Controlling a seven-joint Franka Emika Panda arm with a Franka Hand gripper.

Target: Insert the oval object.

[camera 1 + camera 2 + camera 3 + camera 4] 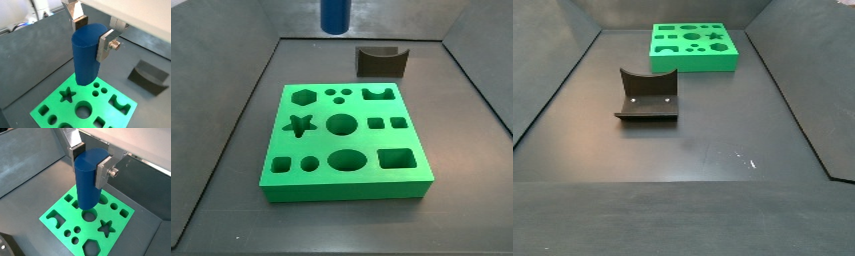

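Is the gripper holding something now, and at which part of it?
Yes. The gripper holds the blue oval peg upright by its upper end, above the green board.

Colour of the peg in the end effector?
Blue: the tall smooth oval peg, clamped in the end effector above the green board, shows best in a wrist view.

Even, bright overhead light; soft glare streaks the dark floor [727,155] far from the gripper [93,35], whose near fingers blur slightly.
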